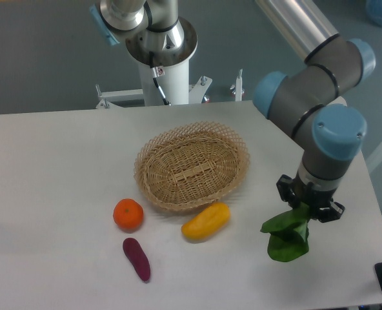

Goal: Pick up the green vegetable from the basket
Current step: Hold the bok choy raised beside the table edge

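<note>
The green vegetable (286, 236), a bok choy with dark floppy leaves, hangs from my gripper (305, 216) to the right of the basket, above the white table. The gripper is shut on its upper part; the stalk base is hidden between the fingers. The round tan wicker basket (192, 166) stands at the table's middle with nothing in it, well to the left of the gripper.
A yellow oblong fruit (206, 221) lies just in front of the basket. An orange (128, 214) and a dark purple oblong vegetable (137, 259) lie to the front left. The table's right edge (379, 213) is close to the gripper. The robot base (163, 61) stands behind the table.
</note>
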### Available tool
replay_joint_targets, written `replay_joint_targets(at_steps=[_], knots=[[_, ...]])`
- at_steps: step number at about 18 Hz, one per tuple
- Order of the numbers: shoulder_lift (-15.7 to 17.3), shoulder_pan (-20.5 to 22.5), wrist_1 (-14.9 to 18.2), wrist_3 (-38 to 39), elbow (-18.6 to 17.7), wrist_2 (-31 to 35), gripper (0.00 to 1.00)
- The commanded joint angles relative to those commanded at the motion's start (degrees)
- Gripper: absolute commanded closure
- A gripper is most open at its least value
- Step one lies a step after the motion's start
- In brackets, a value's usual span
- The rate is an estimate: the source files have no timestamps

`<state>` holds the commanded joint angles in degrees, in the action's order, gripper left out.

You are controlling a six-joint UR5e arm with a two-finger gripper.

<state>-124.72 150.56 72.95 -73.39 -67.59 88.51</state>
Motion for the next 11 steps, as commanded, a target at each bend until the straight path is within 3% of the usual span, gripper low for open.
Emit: replay_joint_targets(at_steps=[3, 6, 11], knots=[[-1.05, 0.61, 0.70, 0.00, 1.92, -0.53, 0.63], [-3.16, 0.53, 4.82, 0.00, 5.97, 0.08, 0.62], [-3.25, 0.26, 4.92, -0.53, 5.98, 1.23, 0.60]])
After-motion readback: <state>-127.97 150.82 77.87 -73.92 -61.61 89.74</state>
